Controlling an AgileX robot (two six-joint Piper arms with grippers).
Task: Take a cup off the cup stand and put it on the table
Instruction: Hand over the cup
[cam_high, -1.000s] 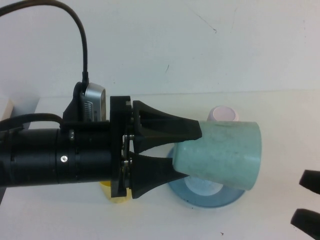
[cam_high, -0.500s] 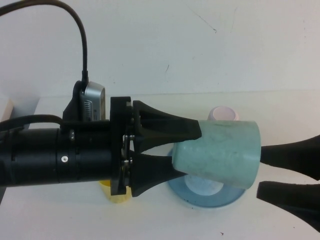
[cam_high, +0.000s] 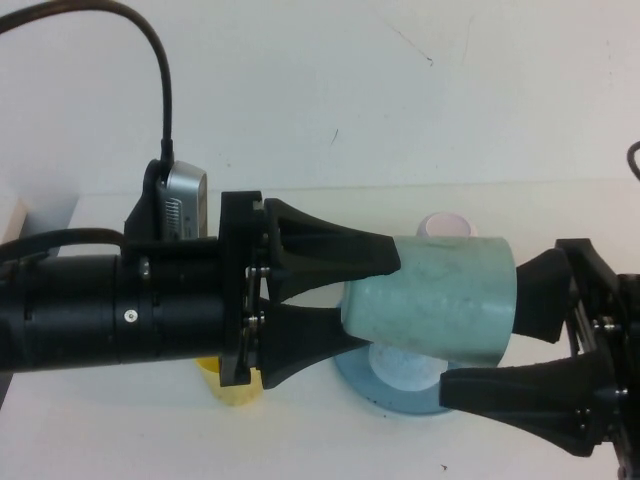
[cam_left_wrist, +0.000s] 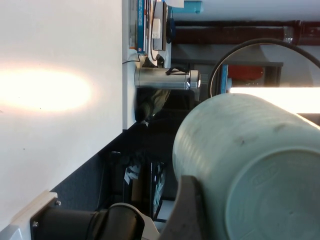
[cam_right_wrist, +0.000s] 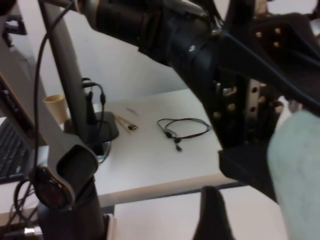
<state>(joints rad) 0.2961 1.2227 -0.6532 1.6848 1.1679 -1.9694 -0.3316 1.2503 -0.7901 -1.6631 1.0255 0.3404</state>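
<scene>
My left gripper (cam_high: 372, 300) is shut on the narrow base end of the mint-green cup (cam_high: 440, 300) and holds it on its side in the air above the cup stand (cam_high: 400, 400). My right gripper (cam_high: 490, 335) is open, with one finger on each side of the cup's wide rim end. I cannot tell whether its fingers touch the cup. In the left wrist view the cup (cam_left_wrist: 250, 165) fills the lower right next to one finger (cam_left_wrist: 187, 210). In the right wrist view the cup (cam_right_wrist: 300, 170) is at the edge, beside a finger (cam_right_wrist: 212, 215).
A light blue cup (cam_high: 400, 372) sits on the stand under the held cup. A pale pink cup (cam_high: 445, 225) shows behind it. A yellow cup (cam_high: 230, 388) stands below my left arm. The white table (cam_high: 120, 440) lies below. A black cable (cam_right_wrist: 182, 131) lies on the far table.
My right gripper has come in from the right edge and now straddles the cup's wide end. My left gripper has kept the cup almost still.
</scene>
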